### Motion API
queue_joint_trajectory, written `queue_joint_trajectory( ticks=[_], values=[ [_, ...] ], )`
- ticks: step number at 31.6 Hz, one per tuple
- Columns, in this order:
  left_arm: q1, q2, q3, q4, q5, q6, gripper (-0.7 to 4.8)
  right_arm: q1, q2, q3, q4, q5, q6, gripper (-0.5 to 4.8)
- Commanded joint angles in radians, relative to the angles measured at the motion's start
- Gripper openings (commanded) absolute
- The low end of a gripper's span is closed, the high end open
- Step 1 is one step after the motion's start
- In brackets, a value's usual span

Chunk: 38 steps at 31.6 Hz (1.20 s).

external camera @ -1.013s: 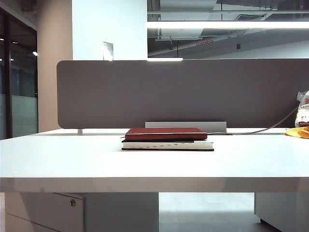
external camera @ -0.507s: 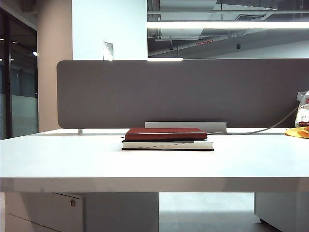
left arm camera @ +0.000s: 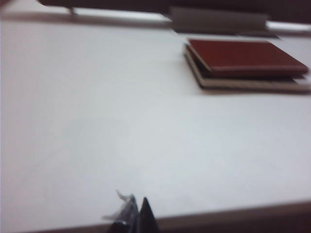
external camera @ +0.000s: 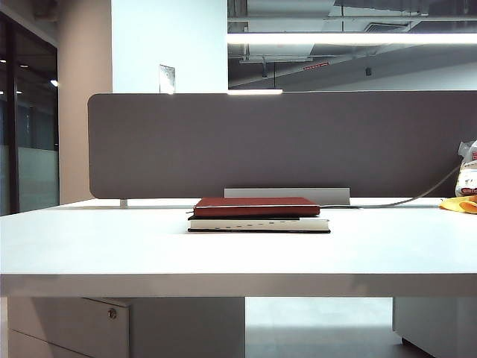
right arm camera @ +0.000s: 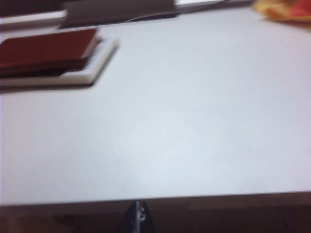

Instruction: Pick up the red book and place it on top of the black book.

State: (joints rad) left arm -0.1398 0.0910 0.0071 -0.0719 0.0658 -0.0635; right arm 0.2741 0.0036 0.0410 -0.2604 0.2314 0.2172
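Note:
The red book lies flat on top of the black book at the middle of the white table, near the grey divider. Both wrist views show the same stack: red book over black book, and red book over black book. My left gripper is shut with nothing in it, back at the table's near edge, far from the books. My right gripper is shut and empty too, just off the near edge. Neither gripper shows in the exterior view.
A grey divider panel stands behind the books with a pale metal bracket at its foot. A yellow-orange cloth and a white packet lie at the far right, with a cable running along the back.
The books have not moved in the exterior view. No arm appears in any of its frames.

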Motion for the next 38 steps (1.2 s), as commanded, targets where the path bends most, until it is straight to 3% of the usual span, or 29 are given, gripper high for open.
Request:
queue_joint_trajectory(
  ticks=[1, 9, 30, 38],
  values=[
    [0.049, -0.032, 0.0, 0.006, 0.005, 0.004, 0.13, -0.066, -0.001, 0.002, 0.003, -0.002, -0.002, -0.01],
    [0.121, -0.064, 0.001, 0.006, 0.006, 0.004, 0.13, -0.169, -0.001, 0.002, 0.003, -0.002, -0.002, -0.01],
    [0.167, -0.088, 0.0, 0.002, 0.006, 0.004, 0.13, -0.319, -0.001, 0.001, 0.003, -0.002, -0.002, -0.01],
    [0.181, -0.088, 0.0, 0.002, 0.002, 0.004, 0.13, -0.325, -0.001, 0.001, 0.003, -0.002, -0.002, -0.01]
  ],
)
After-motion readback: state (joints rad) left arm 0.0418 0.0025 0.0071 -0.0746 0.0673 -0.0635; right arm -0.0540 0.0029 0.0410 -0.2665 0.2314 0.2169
